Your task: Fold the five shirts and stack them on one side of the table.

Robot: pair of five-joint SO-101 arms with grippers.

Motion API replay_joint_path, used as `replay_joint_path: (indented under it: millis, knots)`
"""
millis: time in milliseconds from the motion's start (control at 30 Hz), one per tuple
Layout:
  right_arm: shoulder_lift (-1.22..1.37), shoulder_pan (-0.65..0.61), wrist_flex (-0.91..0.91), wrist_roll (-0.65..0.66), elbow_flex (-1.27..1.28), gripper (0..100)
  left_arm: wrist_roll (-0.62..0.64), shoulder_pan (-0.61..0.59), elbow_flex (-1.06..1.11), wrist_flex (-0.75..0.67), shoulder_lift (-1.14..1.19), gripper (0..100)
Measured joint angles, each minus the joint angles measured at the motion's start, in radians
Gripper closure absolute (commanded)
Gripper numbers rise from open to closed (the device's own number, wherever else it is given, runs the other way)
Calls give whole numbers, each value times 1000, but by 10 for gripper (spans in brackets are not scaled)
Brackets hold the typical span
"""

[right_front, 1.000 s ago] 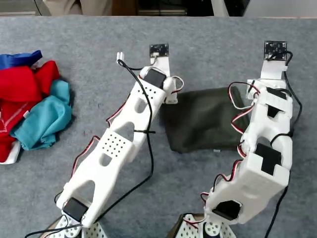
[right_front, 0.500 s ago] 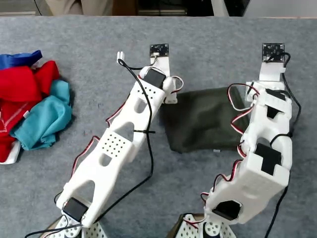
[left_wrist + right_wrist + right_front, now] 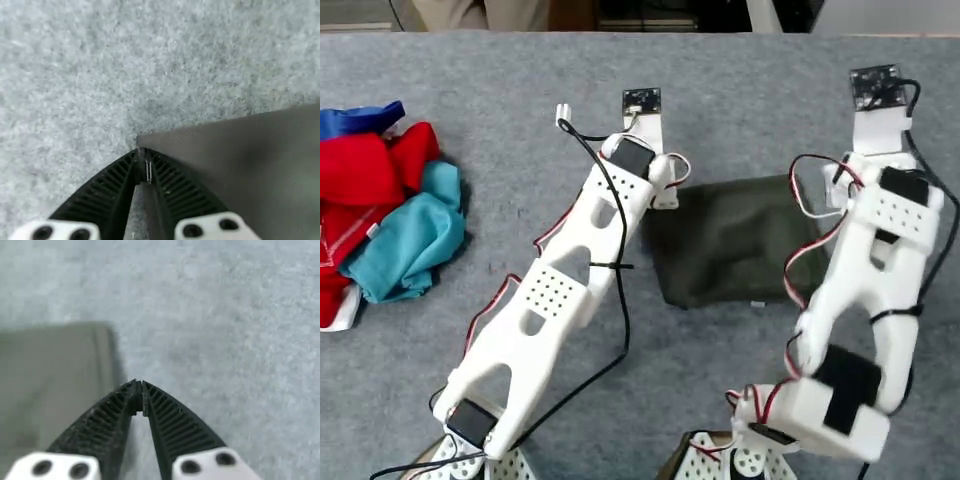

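The dark green shirt (image 3: 730, 240) lies nearest the arm bases, at the middle of the grey table (image 3: 470, 90). It is flattened to a rough rectangle with its near edge toward 6 o'clock. At its 10 o'clock corner sits the left gripper (image 3: 143, 159), jaws pressed together with the tips right at the corner's edge. Whether any cloth is pinched between them I cannot tell. Off the 2 o'clock corner the right gripper (image 3: 139, 392) is likewise closed and holds nothing, its tips over bare table just beside the shirt's side edge. Farther off, at the table's 9 o'clock edge, lies the heap of unfolded shirts (image 3: 380, 210), red, teal and blue.

The step in hand looks like one more fold of this shirt. To do it well, the right gripper should first shift inward onto cloth. Both should then open and bite the two far corners at matching depth, catching every layer. Lift low, carry evenly toward 6 o'clock, and lay edge on edge. Stack toward 3 o'clock, away from the heap.
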Motion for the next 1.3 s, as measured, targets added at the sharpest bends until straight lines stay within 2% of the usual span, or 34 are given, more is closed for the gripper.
replay_joint_path:
  millis: [100,267,467,667,767,967,1133,1300]
  knots:
    - [-46,-57,29,28,66,993,0,0,0,0,0,981]
    - [-35,-63,12,28,126,993,0,-3,0,28,-21,981]
    - [69,-44,0,37,129,993,-8,-3,0,123,-238,981]
    - [115,-43,0,35,160,993,-95,38,69,133,-430,981]
    - [115,-31,-5,35,195,993,-101,81,250,133,-531,981]
    - [118,23,-38,34,267,993,-94,184,764,129,-859,981]
    - [117,29,-124,34,341,993,-86,195,1186,-78,-1106,981]
    - [117,29,-157,34,356,993,-87,279,1554,-304,-1255,981]
